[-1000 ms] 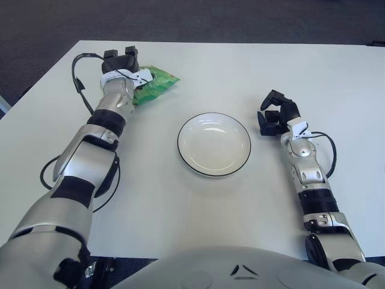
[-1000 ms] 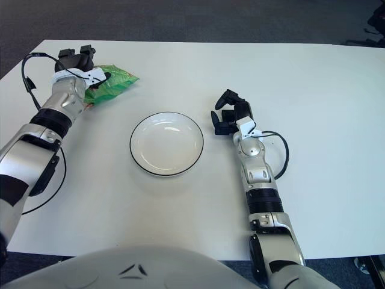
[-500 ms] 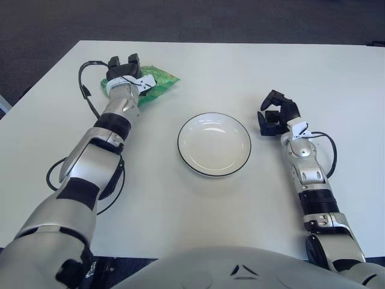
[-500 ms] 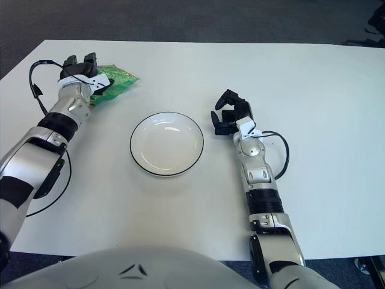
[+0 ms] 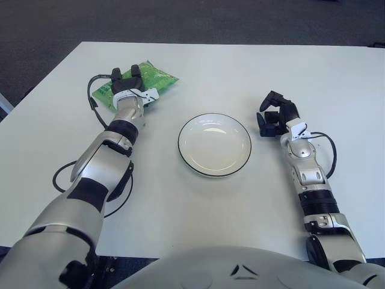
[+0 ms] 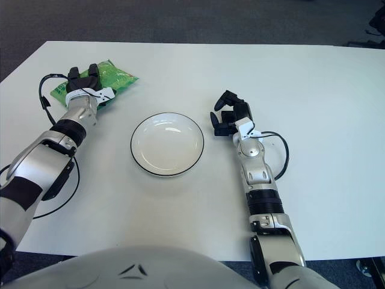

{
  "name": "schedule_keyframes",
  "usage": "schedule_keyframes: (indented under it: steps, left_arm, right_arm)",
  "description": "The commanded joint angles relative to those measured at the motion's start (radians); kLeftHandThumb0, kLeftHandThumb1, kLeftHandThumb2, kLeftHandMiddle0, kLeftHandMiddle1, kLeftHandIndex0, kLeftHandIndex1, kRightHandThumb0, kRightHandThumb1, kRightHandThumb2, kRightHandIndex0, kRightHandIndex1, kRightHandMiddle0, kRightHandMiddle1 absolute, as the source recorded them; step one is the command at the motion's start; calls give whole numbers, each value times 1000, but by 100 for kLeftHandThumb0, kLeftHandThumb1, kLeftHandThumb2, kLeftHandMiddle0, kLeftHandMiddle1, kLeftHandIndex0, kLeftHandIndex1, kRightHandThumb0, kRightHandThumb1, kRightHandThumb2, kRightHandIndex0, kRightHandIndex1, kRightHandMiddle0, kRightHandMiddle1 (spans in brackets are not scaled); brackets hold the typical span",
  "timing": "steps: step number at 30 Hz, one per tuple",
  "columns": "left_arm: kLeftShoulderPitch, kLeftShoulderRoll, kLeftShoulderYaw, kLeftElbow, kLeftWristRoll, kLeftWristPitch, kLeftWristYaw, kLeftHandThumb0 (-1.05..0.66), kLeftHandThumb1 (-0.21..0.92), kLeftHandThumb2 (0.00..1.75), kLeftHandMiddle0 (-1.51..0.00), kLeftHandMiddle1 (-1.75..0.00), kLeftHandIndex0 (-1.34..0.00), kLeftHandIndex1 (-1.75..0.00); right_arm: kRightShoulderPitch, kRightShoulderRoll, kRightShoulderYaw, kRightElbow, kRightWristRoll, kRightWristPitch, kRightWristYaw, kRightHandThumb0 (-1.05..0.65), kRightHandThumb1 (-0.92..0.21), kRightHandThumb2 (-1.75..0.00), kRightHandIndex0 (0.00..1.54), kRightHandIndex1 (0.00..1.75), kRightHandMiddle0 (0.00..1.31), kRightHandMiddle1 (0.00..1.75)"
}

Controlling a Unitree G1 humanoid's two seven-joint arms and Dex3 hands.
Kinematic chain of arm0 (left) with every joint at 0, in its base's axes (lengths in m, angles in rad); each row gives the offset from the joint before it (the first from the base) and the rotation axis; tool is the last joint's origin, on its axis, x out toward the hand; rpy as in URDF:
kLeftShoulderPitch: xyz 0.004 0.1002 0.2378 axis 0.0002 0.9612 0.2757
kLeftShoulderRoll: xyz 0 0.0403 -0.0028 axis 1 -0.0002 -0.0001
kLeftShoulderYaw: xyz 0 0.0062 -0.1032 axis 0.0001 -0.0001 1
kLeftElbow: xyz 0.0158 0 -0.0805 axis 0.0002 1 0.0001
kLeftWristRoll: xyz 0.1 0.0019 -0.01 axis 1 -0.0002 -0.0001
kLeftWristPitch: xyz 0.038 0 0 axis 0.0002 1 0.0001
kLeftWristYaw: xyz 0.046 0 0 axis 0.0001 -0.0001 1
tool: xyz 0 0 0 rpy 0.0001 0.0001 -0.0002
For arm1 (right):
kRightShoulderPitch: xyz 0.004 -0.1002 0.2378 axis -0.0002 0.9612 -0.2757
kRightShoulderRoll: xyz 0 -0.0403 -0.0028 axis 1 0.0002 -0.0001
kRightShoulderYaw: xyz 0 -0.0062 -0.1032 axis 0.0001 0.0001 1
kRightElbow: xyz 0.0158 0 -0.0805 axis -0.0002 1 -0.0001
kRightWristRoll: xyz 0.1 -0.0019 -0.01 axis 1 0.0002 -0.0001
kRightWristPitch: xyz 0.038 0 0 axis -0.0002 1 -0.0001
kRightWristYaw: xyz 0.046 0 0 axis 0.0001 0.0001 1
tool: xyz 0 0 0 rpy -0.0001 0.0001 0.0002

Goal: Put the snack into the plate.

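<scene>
While the left hand [image 5: 125, 81] reaches over the far-left part of the white table [image 5: 198, 211], its dark fingers [image 5: 136, 73] lie on top of 1 green snack bag [image 5: 154, 77], draped over the bag's near-left half; whether they actually pinch it cannot be told from here. That bag lies flat, long axis running diagonally, from its near-left end under the hand up to its far-right end, which sticks out past the fingers and points toward the table's far side. Printing shows on the green wrapper, but none of it is readable. A black cable [image 5: 93, 99] loops off the left wrist, just beside the bag.

Moving to the middle: 1 round white plate [image 5: 214, 144] with a thin dark rim, nothing in it, sitting well apart from the snack bag, near and to the right of it.

Over on the right, the right hand [image 5: 274, 113] shows just beside the plate's right edge, fingers curled in loosely and holding nothing. So: 1 bag, 1 plate, 2 hands.
</scene>
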Motion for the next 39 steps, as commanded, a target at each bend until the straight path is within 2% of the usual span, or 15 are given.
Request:
schedule_keyframes:
  steps: [1, 9, 10, 11, 13, 15, 20, 21, 24, 26, 28, 29, 30, 32, 39]
  left_arm:
    - [49, -14, -22, 50, 5, 30, -22, -105, 92, 84, 0, 0, 0, 0]
    - [81, -20, -33, 55, -4, 36, 11, -105, 92, 84, -4, -5, -1, -4]
    - [86, -22, -29, 53, -8, 35, 30, -105, 92, 84, -3, -11, -1, -7]
    - [89, -23, -27, 52, -10, 34, 43, -105, 92, 82, -2, -36, -1, -15]
    - [98, -24, -21, 48, -16, 26, 81, -105, 92, 79, -1, -71, 0, -26]
    - [104, -25, -19, 47, -18, 19, 108, -105, 92, 77, 0, -89, 0, -33]
    - [116, -22, -21, 52, -14, 7, 176, -105, 92, 74, 0, -117, 0, -48]
    - [119, -21, -22, 54, -12, 4, 192, -105, 92, 71, 0, -125, 0, -57]
    - [139, 14, -22, 86, -9, -63, 253, -102, 92, 63, -1, -137, 0, -72]
    - [149, 34, -28, 104, -1, -106, 298, -94, 89, 58, -10, -152, 0, -82]
    - [152, 39, -40, 110, 13, -126, 349, -77, 71, 72, -27, -165, 0, -104]
    - [153, 38, -47, 111, 20, -132, 373, -53, 65, 82, -32, -167, 0, -113]
    - [153, 38, -53, 112, 27, -137, 400, -18, 55, 97, -40, -170, 0, -128]
    - [152, 38, -58, 116, 32, -147, 431, 20, 41, 117, -52, -173, -8, -156]
    - [143, 45, -36, 124, 7, -195, 453, 2, 25, 138, -71, -167, -39, -173]
  right_arm:
    - [74, 8, 25, 43, -24, 62, 17, -52, -23, -142, 136, 175, 68, 175]
    - [75, 4, 31, 41, -39, 64, 12, -52, -24, -142, 136, 175, 68, 175]
    - [75, 3, 31, 41, -42, 64, 12, -52, -24, -142, 136, 175, 68, 175]
    - [75, 4, 31, 41, -44, 63, 13, -52, -24, -142, 136, 175, 68, 175]
    - [76, 3, 31, 40, -46, 62, 14, -52, -24, -142, 136, 175, 68, 175]
    - [78, 3, 31, 39, -46, 60, 15, -52, -24, -141, 136, 175, 68, 175]
    - [79, 5, 29, 35, -44, 62, 16, -51, -24, -141, 136, 175, 68, 175]
    - [79, 6, 28, 35, -43, 62, 16, -51, -24, -141, 136, 175, 68, 175]
    - [73, 8, 27, 43, -42, 61, 14, -51, -24, -141, 135, 175, 68, 175]
    - [71, 9, 28, 46, -44, 63, 12, -51, -24, -141, 135, 175, 68, 175]
    - [70, 9, 29, 47, -45, 65, 10, -51, -24, -141, 135, 175, 68, 175]
    - [69, 10, 29, 47, -46, 67, 10, -51, -24, -141, 135, 175, 68, 175]
    - [69, 10, 30, 46, -46, 68, 9, -51, -24, -141, 135, 175, 68, 175]
    - [67, 11, 31, 47, -48, 70, 8, -51, -24, -141, 135, 175, 68, 175]
    - [60, 8, 35, 54, -52, 68, 5, -51, -24, -141, 135, 175, 68, 175]
